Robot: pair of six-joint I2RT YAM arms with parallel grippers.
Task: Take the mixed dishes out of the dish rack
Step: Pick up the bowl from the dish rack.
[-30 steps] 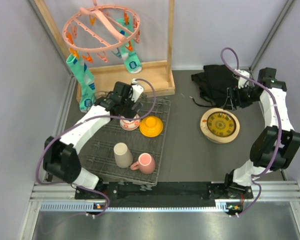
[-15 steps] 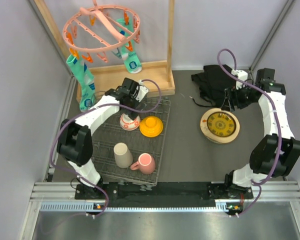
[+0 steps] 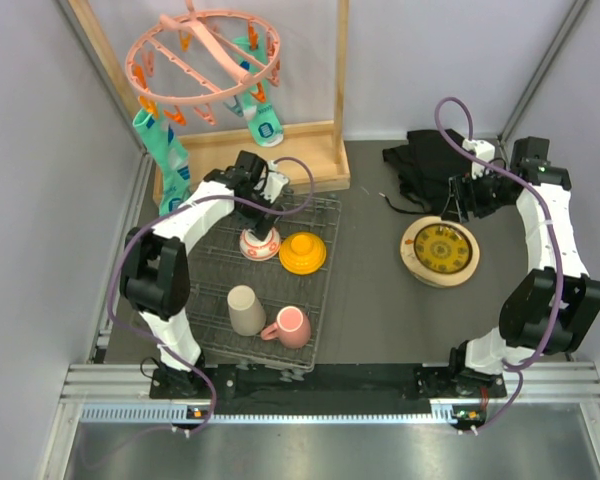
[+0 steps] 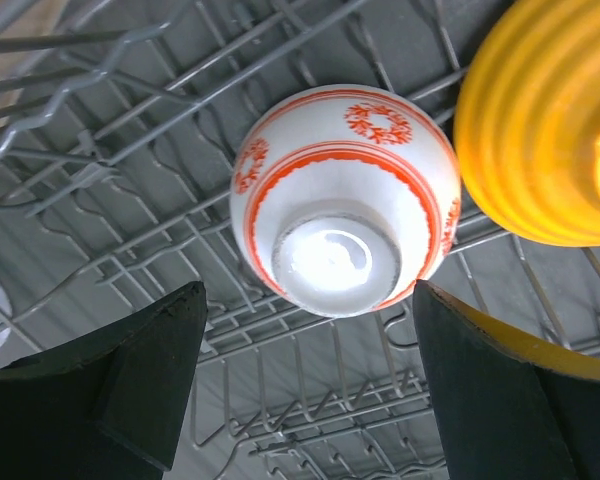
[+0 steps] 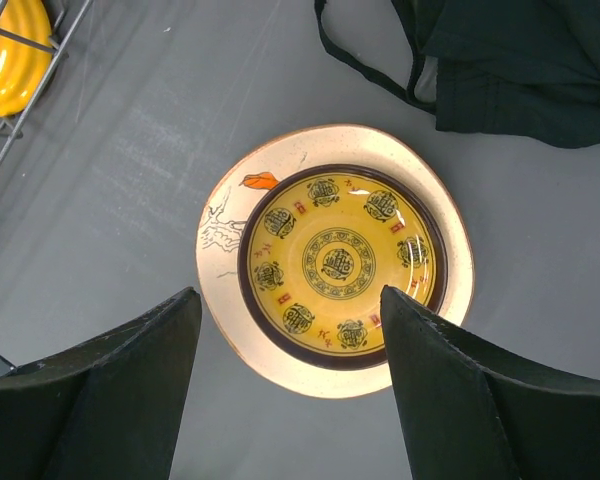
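The dark grey wire dish rack [image 3: 210, 310] holds an upside-down red-white bowl [image 3: 259, 243], an upside-down orange bowl [image 3: 302, 253], a beige cup [image 3: 246, 309] and a pink mug [image 3: 290, 326]. My left gripper [image 3: 263, 210] is open above the red-white bowl [image 4: 342, 200], with the orange bowl [image 4: 540, 130] beside it. A small yellow patterned plate [image 3: 440, 249] lies on a cream bird-painted plate [image 3: 416, 268] on the table at right. My right gripper [image 3: 458, 208] is open and empty above these plates [image 5: 335, 262]. The pale green plate is not visible.
A wooden frame [image 3: 270, 150] with a pink peg hanger [image 3: 205, 55] and socks stands behind the rack. Black cloth [image 3: 428, 165] lies at the back right, also in the right wrist view [image 5: 520, 60]. Grey walls close both sides.
My left arm has lowered and turned its gripper above the red-white bowl. My right gripper has stayed still above the plates.
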